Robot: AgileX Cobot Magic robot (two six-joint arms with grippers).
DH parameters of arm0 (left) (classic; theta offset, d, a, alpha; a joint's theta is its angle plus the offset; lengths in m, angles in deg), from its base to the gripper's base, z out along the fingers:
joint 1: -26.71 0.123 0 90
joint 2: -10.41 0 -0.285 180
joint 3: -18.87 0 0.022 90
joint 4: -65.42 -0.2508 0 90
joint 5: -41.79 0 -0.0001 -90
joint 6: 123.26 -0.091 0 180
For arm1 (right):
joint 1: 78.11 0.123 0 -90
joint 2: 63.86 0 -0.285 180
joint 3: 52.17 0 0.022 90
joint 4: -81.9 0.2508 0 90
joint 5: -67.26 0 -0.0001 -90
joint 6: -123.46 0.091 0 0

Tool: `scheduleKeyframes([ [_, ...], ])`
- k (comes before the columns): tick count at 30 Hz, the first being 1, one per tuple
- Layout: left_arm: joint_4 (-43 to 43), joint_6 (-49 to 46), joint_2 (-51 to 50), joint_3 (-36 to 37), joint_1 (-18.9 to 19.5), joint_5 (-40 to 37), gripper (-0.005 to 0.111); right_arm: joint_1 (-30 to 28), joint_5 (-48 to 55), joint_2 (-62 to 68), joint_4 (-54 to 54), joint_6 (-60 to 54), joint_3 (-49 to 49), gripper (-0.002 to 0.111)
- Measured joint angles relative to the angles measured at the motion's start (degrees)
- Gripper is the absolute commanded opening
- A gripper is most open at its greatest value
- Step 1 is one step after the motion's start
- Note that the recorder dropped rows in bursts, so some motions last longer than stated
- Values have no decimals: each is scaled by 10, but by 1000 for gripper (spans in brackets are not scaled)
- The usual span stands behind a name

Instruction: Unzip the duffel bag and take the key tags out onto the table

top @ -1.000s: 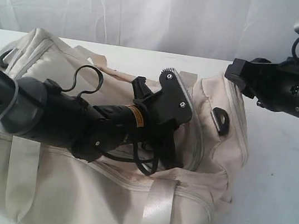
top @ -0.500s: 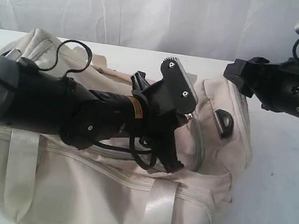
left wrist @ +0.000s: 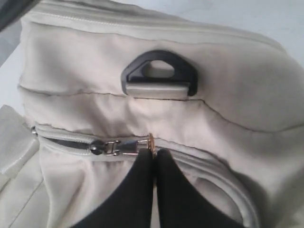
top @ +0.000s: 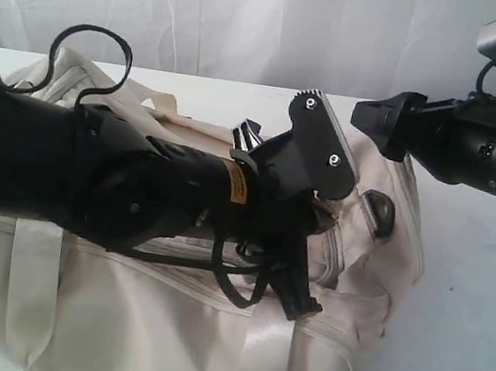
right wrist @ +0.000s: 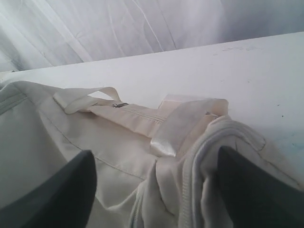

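**Pinching the Zipper Pull**

My left claw (left wrist: 154, 156) is squeezed shut on the little metal zipper pull (left wrist: 127, 147), right at my fingertips. I hold it tight so I can drag the zipper along and open the duffel bag (left wrist: 228, 109). Just past my tips sits a black D-ring (left wrist: 159, 73) (I must not snag it). My right claw (right wrist: 156, 159) hangs over the bag's end, fingers wide apart and holding nothing, ready, I think, to steady the cloth. I cannot see the key tags; I guess they hide inside. The table (right wrist: 213, 66) lies beyond that claw.
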Motion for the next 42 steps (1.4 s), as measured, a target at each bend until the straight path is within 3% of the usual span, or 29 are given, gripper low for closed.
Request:
scheduleKeyframes([
  [5,0,2,12,0,-32,-50,0,0,0,18,-4,-2,0,67],
  [10,-1,2,13,0,-34,-63,0,0,-48,42,-10,8,3,67],
  [19,-1,-10,13,0,-34,-64,0,0,-44,16,-56,15,28,67],
  [25,-1,-35,13,0,-35,-64,0,0,-13,-37,-215,-4,70,67],
  [30,-1,-52,13,0,-35,-65,0,0,-4,-40,-263,-5,73,67],
  [42,-5,-76,14,0,-35,-35,0,0,-15,-5,-294,154,72,67],
])
